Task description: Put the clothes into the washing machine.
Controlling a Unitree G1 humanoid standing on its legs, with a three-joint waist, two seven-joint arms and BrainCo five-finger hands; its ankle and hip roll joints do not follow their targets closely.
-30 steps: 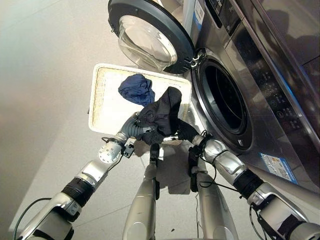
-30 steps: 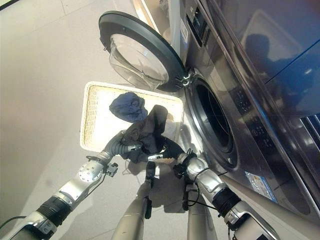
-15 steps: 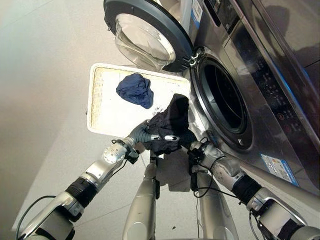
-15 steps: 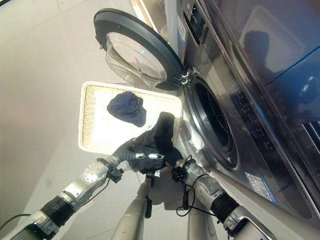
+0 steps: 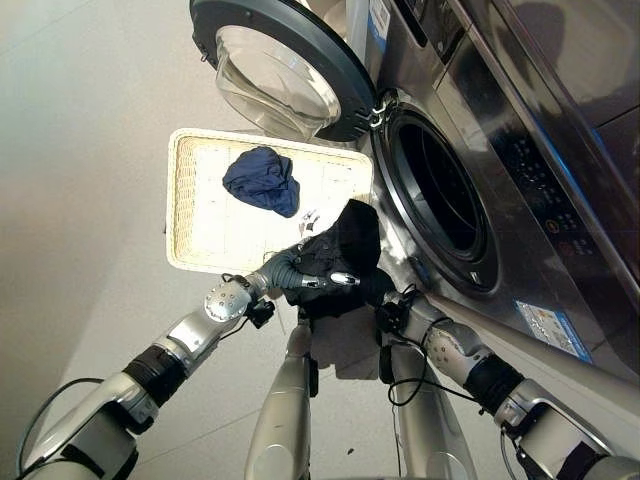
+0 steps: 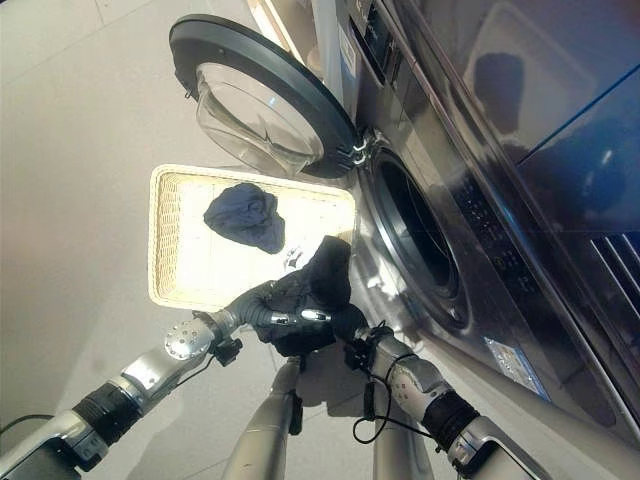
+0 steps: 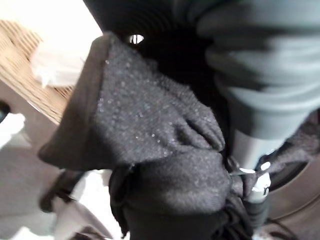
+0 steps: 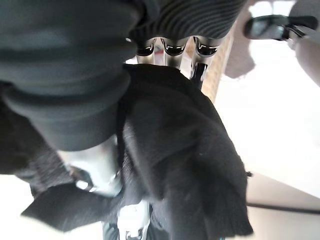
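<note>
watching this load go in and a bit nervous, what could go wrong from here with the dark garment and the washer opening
1. Both the left hand and right hand bunch the black knit garment below the round drum opening; a loose fold could snag on the rim or drape outside.
2. The open glass-fronted door hangs close above the path; a raised arm might knock it.
3. The dark blue cloth lies in the white wicker basket, so a second trip is needed.

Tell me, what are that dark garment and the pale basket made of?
The dark garment looks like soft knit or fleece: matte, fuzzy, flecked with lint. The basket appears woven, wicker or plastic imitation; its cream walls show a fine ribbed weave.
</note>
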